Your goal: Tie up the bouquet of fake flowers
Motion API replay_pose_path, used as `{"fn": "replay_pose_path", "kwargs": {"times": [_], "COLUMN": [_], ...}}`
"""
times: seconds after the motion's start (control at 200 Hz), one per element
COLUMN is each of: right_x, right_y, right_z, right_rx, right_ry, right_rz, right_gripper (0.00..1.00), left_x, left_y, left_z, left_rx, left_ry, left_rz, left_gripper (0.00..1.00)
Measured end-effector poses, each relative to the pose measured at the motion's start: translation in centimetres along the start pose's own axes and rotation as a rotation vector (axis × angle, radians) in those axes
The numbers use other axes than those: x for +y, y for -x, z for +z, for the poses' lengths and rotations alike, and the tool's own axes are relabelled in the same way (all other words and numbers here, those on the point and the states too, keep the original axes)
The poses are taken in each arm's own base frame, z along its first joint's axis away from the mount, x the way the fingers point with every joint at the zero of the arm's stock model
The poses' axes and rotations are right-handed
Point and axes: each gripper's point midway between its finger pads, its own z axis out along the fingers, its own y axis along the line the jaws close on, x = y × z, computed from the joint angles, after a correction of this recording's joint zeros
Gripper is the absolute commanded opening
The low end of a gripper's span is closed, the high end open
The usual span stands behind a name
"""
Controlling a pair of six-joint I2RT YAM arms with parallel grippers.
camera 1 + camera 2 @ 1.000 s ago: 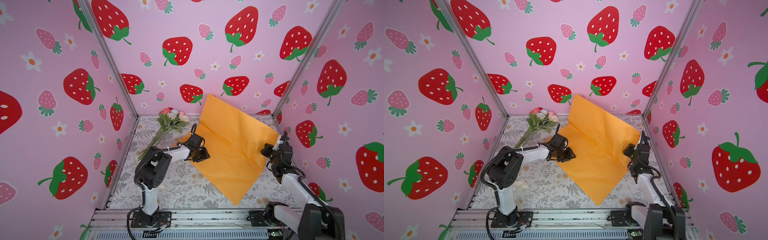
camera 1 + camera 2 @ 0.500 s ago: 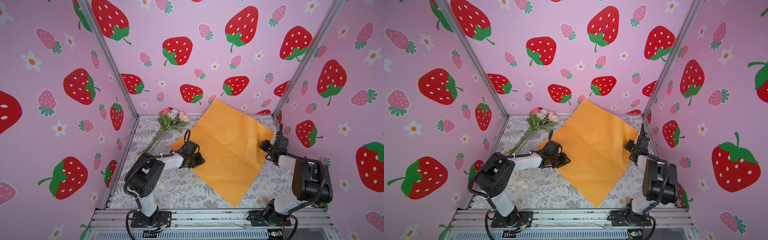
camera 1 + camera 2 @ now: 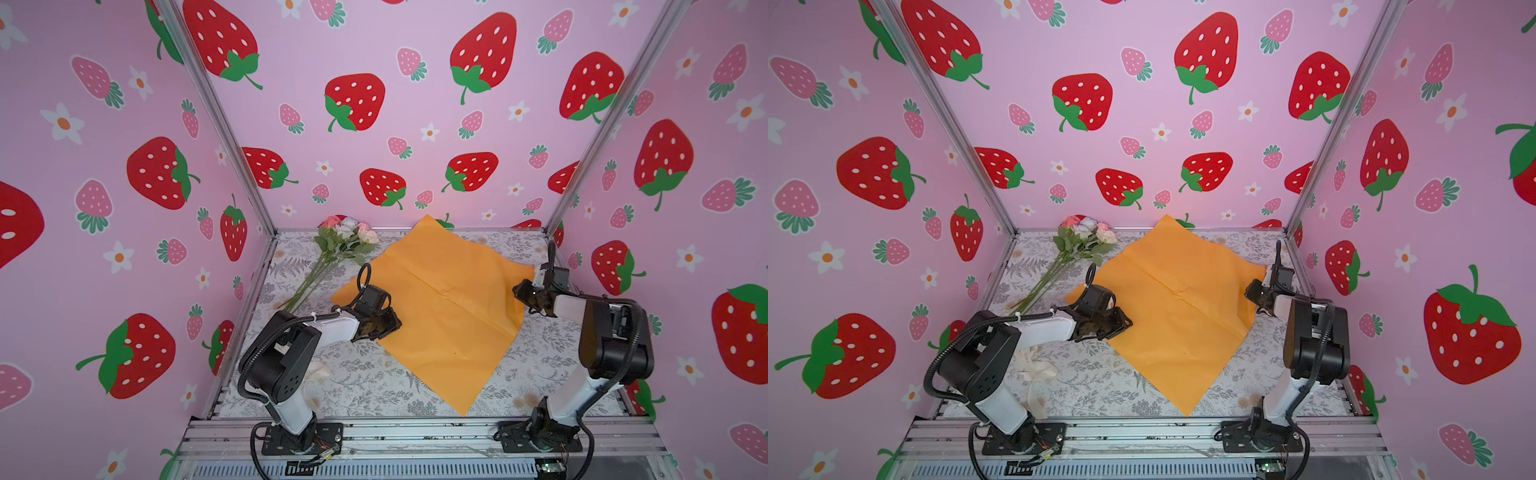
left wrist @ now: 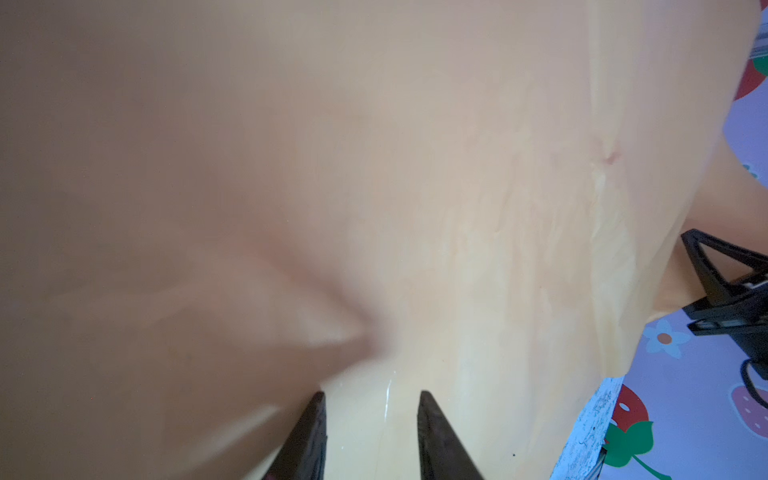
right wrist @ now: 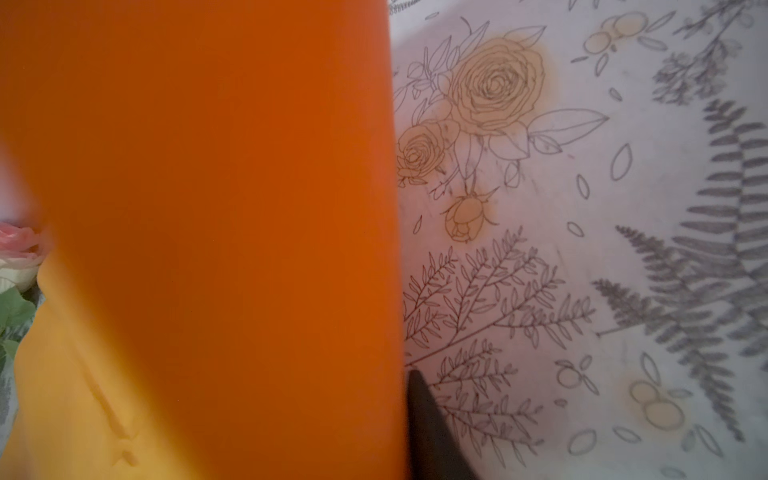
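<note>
The wrapping paper sheet (image 3: pixel 449 316) is lying across the middle of the table (image 3: pixel 365 376), with one corner reaching the back wall and the opposite corner pointing at the front rail. The bouquet of fake flowers (image 3: pixel 332 257) is lying just left of it, heads at the back and stems running toward the front left. The ribbon (image 3: pixel 1034 374) is lying front left beside the left arm's base, while the left gripper (image 3: pixel 384 326) is sitting over the sheet's left corner and the right gripper (image 3: pixel 524 295) at its right corner.

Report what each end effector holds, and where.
Left end effector: nothing, jaws apart over the orange paper. Right end effector at the paper's edge: the paper's right corner.
</note>
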Motion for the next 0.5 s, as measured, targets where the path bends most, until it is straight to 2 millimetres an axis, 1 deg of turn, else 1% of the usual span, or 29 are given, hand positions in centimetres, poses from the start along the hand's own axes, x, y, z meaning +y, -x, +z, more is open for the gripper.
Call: {"fn": "replay_pose_path", "kwargs": {"times": [0.035,0.055,0.065,0.075,0.09,0.125,0.175,0.225,0.27,0.315,0.33,0.335,0.34,0.395,0.41,0.445,0.475,0.48,0.49,0.5], "right_x": [0.2,0.2,0.4,0.5,0.6,0.9,1.4,2.3,3.2,4.3,4.6,4.8,4.8,6.2,6.7,7.2,7.9,7.9,8.2,8.3], "right_y": [0.3,0.6,0.9,1.1,1.5,2.6,4.1,5.8,6.8,7.1,7.1,7.1,7.1,6.0,5.2,4.2,2.0,2.0,1.1,0.6], "right_z": [-0.5,-0.9,-1.2,-1.4,-1.9,-2.9,-4.6,-6.8,-8.4,-9.7,-9.9,-10.0,-10.0,-10.2,-10.0,-9.6,-8.7,-8.7,-8.2,-8.0], "right_rx": [-0.002,-0.007,-0.013,-0.017,-0.027,-0.056,-0.107,-0.173,-0.217,-0.242,-0.245,-0.244,-0.244,-0.226,-0.206,-0.176,-0.112,-0.112,-0.084,-0.07], "right_ry": [-0.008,-0.014,-0.018,-0.018,-0.027,-0.041,-0.059,-0.066,-0.051,-0.007,0.005,0.017,0.017,0.095,0.123,0.152,0.189,0.189,0.2,0.203], "right_rz": [-0.004,-0.006,-0.013,-0.012,-0.019,-0.035,-0.052,-0.073,-0.088,-0.1,-0.102,-0.104,-0.104,-0.11,-0.117,-0.115,-0.12,-0.12,-0.118,-0.116], "right_gripper": [0.5,0.51,0.51,0.54,0.56,0.57,0.58,0.58,0.56,0.52,0.52,0.49,0.49,0.42,0.39,0.35,0.32,0.32,0.31,0.3], "left_x": [0.0,0.0,0.0,0.0,0.0,0.0,0.1,0.1,0.2,0.2,0.3,0.3,0.3,0.3,0.3,0.3,0.3,0.3,0.3,0.3], "left_y": [0.0,0.0,0.0,0.0,0.0,0.0,-0.1,-0.1,-0.2,-0.2,-0.3,-0.3,-0.3,-0.3,-0.3,-0.4,-0.4,-0.4,-0.4,-0.4], "left_z": [-0.1,-0.1,-0.1,-0.1,-0.1,-0.1,-0.1,-0.2,-0.3,-0.4,-0.4,-0.4,-0.4,-0.4,-0.4,-0.4,-0.4,-0.4,-0.4,-0.4], "left_rx": [0.0,0.0,0.0,0.0,0.0,0.0,0.0,0.0,0.002,0.003,0.005,0.005,0.005,0.007,0.008,0.008,0.009,0.009,0.009,0.009], "left_ry": [0.0,0.0,-0.001,-0.001,-0.001,-0.001,0.0,0.001,0.003,0.006,0.007,0.007,0.008,0.01,0.01,0.01,0.01,0.01,0.009,0.009], "left_rz": [-0.002,-0.002,-0.003,-0.003,-0.003,-0.004,-0.005,-0.006,-0.008,-0.01,-0.01,-0.01,-0.01,-0.012,-0.012,-0.012,-0.012,-0.012,-0.012,-0.012], "left_gripper": [0.4,0.4,0.4,0.4,0.4,0.4,0.4,0.4,0.4,0.4,0.4,0.4,0.4,0.4,0.4,0.4,0.4,0.4,0.4,0.4]}}
